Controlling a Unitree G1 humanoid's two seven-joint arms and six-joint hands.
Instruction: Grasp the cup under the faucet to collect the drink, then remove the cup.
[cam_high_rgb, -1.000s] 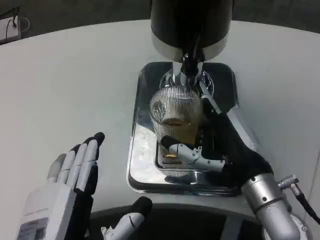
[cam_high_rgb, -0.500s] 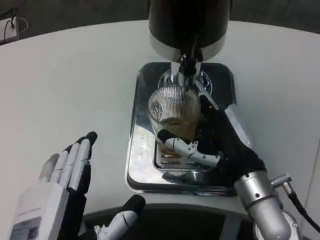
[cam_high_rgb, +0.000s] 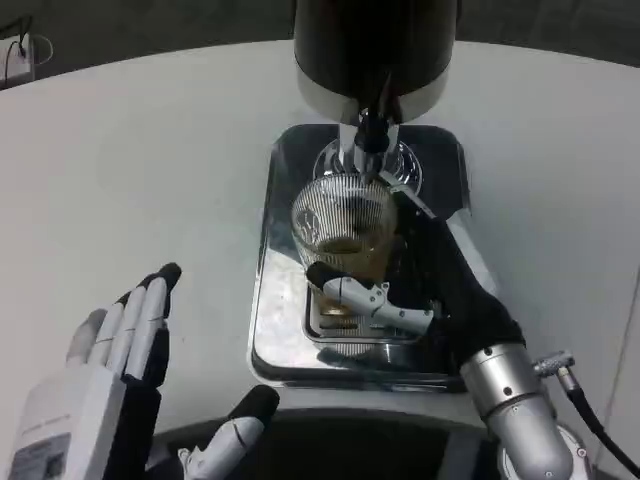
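Note:
A ribbed clear glass cup (cam_high_rgb: 343, 228) with amber drink in its bottom stands on the steel drip tray (cam_high_rgb: 277, 322), just in front of the faucet (cam_high_rgb: 371, 130) of the dark dispenser (cam_high_rgb: 372, 50). My right hand (cam_high_rgb: 430, 290) wraps the cup from the right and the front, its thumb across the near side and its fingers behind the glass. My left hand (cam_high_rgb: 105, 385) hovers with fingers apart over the white table at lower left, holding nothing.
The white table (cam_high_rgb: 150, 170) spreads wide to the left and right of the tray. A small white device with a cable (cam_high_rgb: 20, 55) lies at the far left corner. A black cable (cam_high_rgb: 585, 405) runs from my right wrist.
The view has shifted slightly. My left hand has slid to the left. The right hand is closing around the cup, which stays under the faucet.

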